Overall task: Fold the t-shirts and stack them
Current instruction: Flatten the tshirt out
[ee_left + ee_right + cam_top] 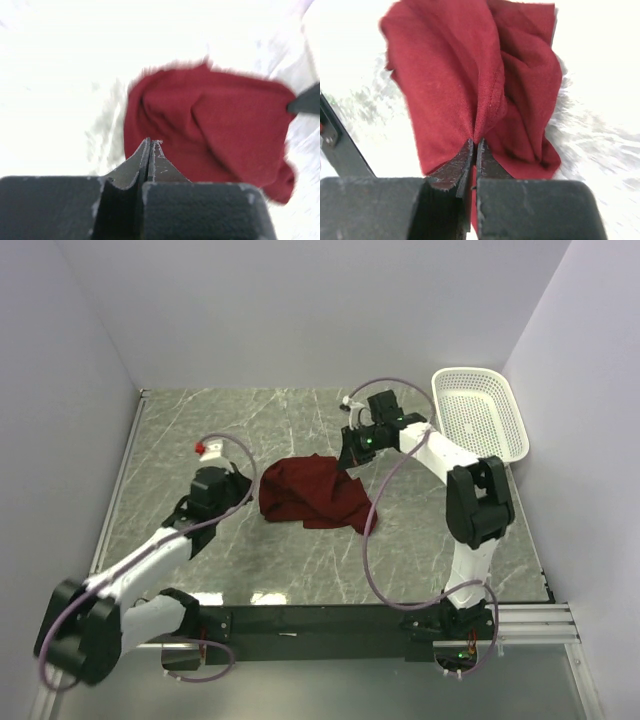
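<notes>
The maroon t-shirt [315, 495] lies crumpled in a loose heap near the middle of the grey marbled surface [300, 420], between the two arms, and is not folded. In the top view the left end effector [252, 488] is held well above the surface by the heap's left edge, and the right end effector [347, 455] sits at its upper right corner. In the left wrist view the left end effector [151, 145] has its fingers pressed together with no gap showing. Their tips overlap the near edge of the t-shirt [215, 120], but it cannot be told whether any fabric is caught between them. The cloth beyond them bunches into broad rounded folds, and this view is blurred and its background washed out. In the right wrist view the right end effector [475, 145] is clamped on the t-shirt [450, 75]. A stitched hem runs down into the fingertips, the folds draw together there, and red cloth shows in the slit between the fingers. A white mesh basket [480, 415] stands at the far right corner of the surface, tilted against the wall and well apart from the garment. Both arms reach inward toward the heap from their bases at the near edge.
</notes>
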### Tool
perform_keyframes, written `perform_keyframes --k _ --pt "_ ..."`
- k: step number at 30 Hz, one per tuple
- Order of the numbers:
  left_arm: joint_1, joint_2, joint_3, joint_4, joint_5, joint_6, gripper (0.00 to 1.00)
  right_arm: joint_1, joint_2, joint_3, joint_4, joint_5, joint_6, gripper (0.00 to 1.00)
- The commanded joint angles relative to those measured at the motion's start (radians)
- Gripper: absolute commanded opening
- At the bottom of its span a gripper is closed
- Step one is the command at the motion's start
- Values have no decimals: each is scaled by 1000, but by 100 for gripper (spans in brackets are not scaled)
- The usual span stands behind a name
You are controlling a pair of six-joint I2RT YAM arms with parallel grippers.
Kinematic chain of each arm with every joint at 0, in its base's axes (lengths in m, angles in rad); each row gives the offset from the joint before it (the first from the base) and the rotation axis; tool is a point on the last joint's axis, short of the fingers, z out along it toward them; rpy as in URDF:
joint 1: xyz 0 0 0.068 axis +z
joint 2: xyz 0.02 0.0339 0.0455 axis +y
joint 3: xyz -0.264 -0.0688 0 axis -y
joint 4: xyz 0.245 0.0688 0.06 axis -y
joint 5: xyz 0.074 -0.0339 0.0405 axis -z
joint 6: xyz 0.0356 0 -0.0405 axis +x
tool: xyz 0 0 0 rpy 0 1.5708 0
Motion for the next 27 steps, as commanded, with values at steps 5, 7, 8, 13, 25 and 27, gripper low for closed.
perform_keyframes --k 5,7,8,13,25,27 --pt "64 -263 45 -148 -74 102 1 -37 -239 97 -78 21 -177 0" --pt "78 -240 42 -149 -1 65 1 -37 -252 114 -100 20 -179 0" --pt "81 -219 39 -149 37 51 19 -36 -247 118 -111 12 -179 0" --pt "81 -23 2 -81 216 -20 58 -37 -186 103 -124 -35 -153 0" --pt "81 277 86 -31 245 65 99 -40 -187 108 -127 -20 -160 0" --pt "81 307 92 -10 259 62 95 -48 -201 105 -124 -23 -157 0"
